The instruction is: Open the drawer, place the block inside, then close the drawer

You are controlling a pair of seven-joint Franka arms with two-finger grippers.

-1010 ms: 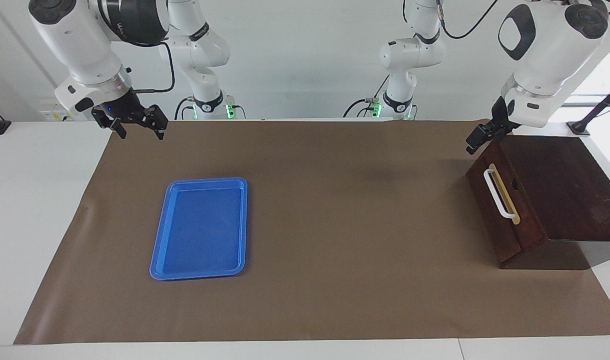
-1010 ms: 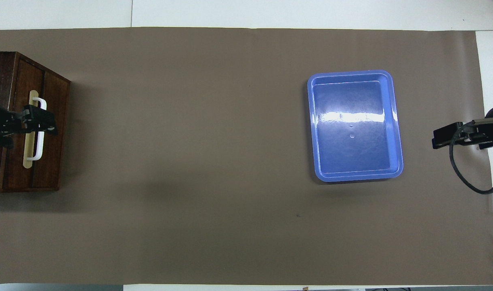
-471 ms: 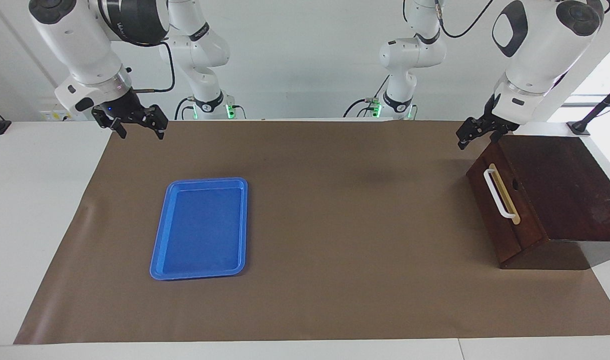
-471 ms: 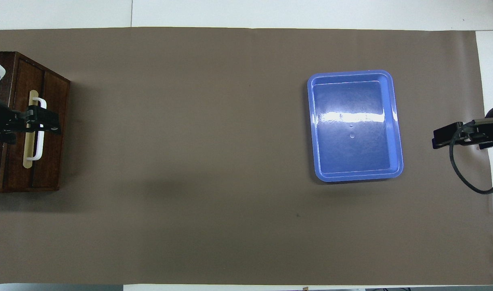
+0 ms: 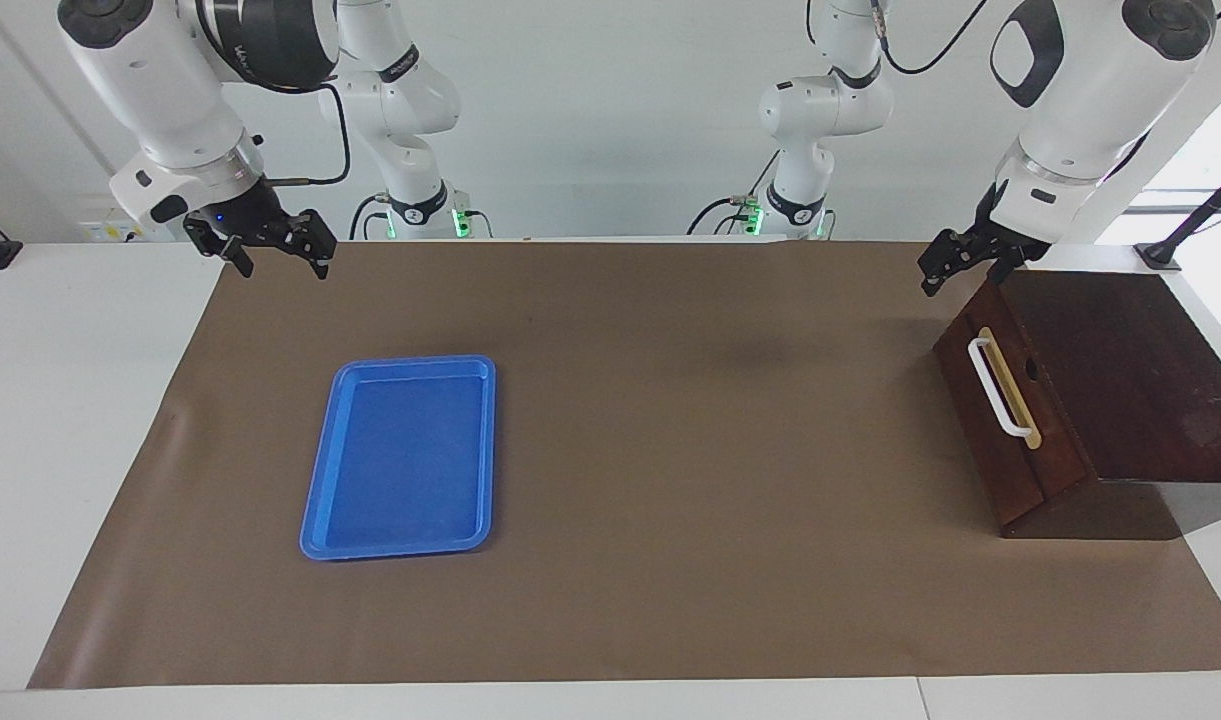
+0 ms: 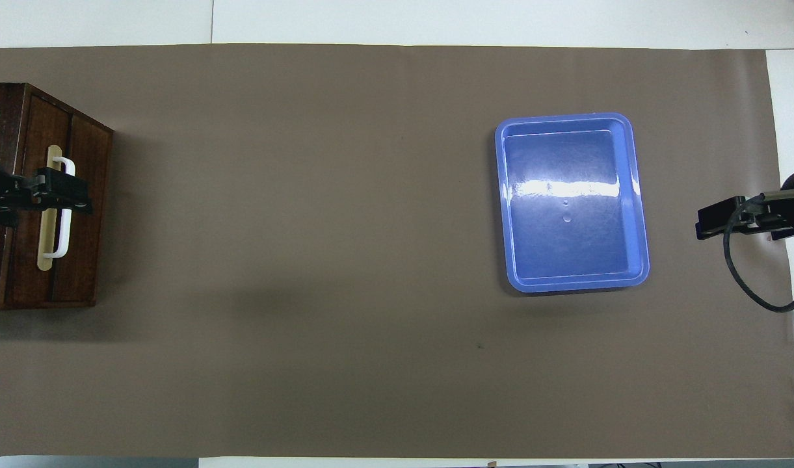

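The dark brown drawer [image 5: 992, 425] of the slant-fronted box is closed, with its white bar handle [image 5: 1000, 388] on a tan strip. It also shows in the overhead view [image 6: 84, 214] at the left arm's end of the table. My left gripper [image 5: 950, 262] hangs in the air above the drawer front, over the handle [image 6: 64, 234] in the overhead view [image 6: 62, 195], and does not touch it. My right gripper [image 5: 280, 262] is open and empty, waiting over the mat's edge [image 6: 712, 221]. The yellow block is not in view.
A flat blue tray [image 5: 402, 455] lies empty on the brown mat [image 5: 690, 480] toward the right arm's end, and shows in the overhead view [image 6: 572, 203]. Two more white arms stand at the wall by the table's edge.
My left gripper has barely moved and still hangs by the box's upper edge, over the drawer front. The right arm, the tray and the drawer have not moved.
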